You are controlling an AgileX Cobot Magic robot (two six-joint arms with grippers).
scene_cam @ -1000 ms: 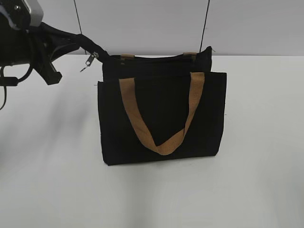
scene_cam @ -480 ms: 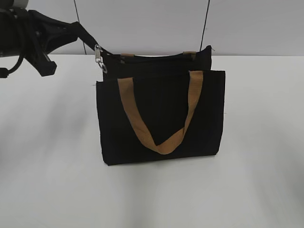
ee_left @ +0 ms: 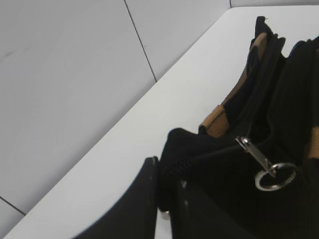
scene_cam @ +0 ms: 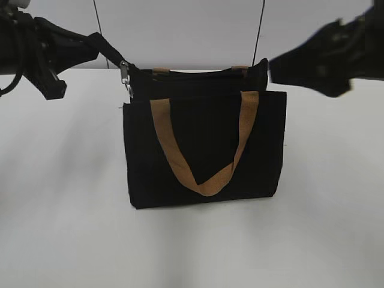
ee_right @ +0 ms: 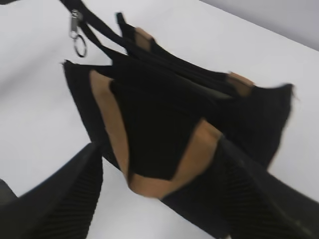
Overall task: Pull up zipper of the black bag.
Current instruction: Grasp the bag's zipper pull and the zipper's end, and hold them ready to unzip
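The black bag (scene_cam: 204, 150) stands upright on the white table, with its tan handle hanging down the front. My left gripper (scene_cam: 94, 48) is at the bag's upper left, shut on the black fabric end of the zipper (ee_left: 199, 157), which it holds taut. The silvery pull tab (scene_cam: 126, 77) with its ring (ee_left: 274, 177) hangs near that corner. My right gripper (scene_cam: 281, 67), blurred, is by the bag's upper right corner. In the right wrist view it (ee_right: 159, 199) is open and empty above the bag (ee_right: 164, 114); the pull tab (ee_right: 76, 24) is far from it.
The white table (scene_cam: 60, 216) lies all round the bag. A pale wall (scene_cam: 180, 30) with two dark vertical seams stands right behind it.
My right arm has come into the exterior view from the upper right, towards the bag's right corner. My left gripper still holds the zipper end; the pull tab has swung slightly.
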